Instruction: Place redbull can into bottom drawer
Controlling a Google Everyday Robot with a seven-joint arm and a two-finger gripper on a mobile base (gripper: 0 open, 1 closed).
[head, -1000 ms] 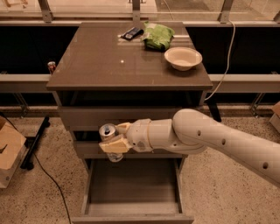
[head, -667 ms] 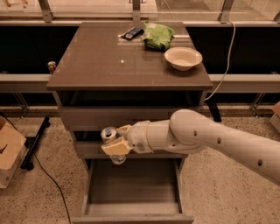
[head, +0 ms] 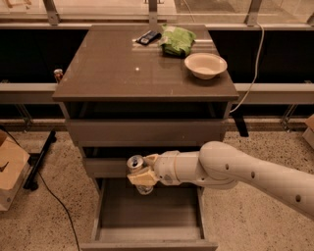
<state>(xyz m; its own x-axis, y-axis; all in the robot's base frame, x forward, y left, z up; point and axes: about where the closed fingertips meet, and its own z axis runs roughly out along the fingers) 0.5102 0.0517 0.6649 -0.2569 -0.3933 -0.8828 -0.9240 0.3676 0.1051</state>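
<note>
Silvery redbull can (head: 135, 163) clamped in the end effector (head: 142, 172), above the open bottom drawer (head: 147, 215), cream bowl (head: 205, 64) on cabinet top (head: 117, 73)

This looks like a lab or office test space rather than a home. It has a speckled terrazzo floor (head: 255, 215) with a loose cable (head: 58, 202) across it, a cardboard box (head: 10, 169) at the left edge, and metal-framed glazing (head: 98, 7) along the top. At lower centre the robot's gripper (head: 143, 177) clasps a can (head: 135, 163) before a cabinet (head: 122, 73).
</note>
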